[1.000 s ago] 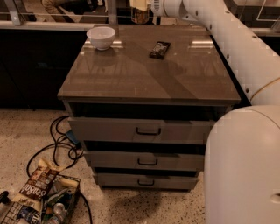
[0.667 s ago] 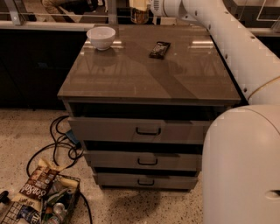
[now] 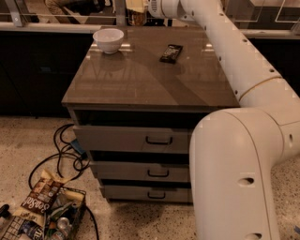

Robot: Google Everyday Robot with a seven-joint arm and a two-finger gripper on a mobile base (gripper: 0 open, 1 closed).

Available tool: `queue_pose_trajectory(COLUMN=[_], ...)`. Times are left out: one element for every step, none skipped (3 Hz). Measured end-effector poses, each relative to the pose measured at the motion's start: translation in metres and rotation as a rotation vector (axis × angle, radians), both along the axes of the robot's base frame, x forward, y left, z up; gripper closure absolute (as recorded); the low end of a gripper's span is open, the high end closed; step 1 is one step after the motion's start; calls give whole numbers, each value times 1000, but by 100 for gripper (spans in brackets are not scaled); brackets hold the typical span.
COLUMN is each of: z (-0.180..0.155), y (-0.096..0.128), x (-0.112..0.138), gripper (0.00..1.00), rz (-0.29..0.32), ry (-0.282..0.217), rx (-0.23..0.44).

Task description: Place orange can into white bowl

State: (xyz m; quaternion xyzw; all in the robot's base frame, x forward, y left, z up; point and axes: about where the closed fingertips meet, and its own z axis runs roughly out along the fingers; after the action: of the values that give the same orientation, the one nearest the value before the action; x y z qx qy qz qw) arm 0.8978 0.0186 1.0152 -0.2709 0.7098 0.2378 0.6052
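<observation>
Apparently hand (image 3: 136,6) holds orange can (image 3: 137,18) at table's (image 3: 140,79) far edge.

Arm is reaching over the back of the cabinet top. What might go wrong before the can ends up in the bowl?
1. The gripper is at the far back edge, cut off by the top of the view. The orange-brown drink can barely shows there, so the hold cannot be checked and it may slip.
2. The small round white bowl stands near the back-left corner of the glossy brown tabletop. A nudge might slide it off or tip it.
</observation>
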Motion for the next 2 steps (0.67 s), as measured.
queue_pose_trajectory(z=[-5, -15], y=[21, 50], x=[8, 18], gripper=[100, 100], rz=[34, 76], ry=[1, 5], rx=[6, 15])
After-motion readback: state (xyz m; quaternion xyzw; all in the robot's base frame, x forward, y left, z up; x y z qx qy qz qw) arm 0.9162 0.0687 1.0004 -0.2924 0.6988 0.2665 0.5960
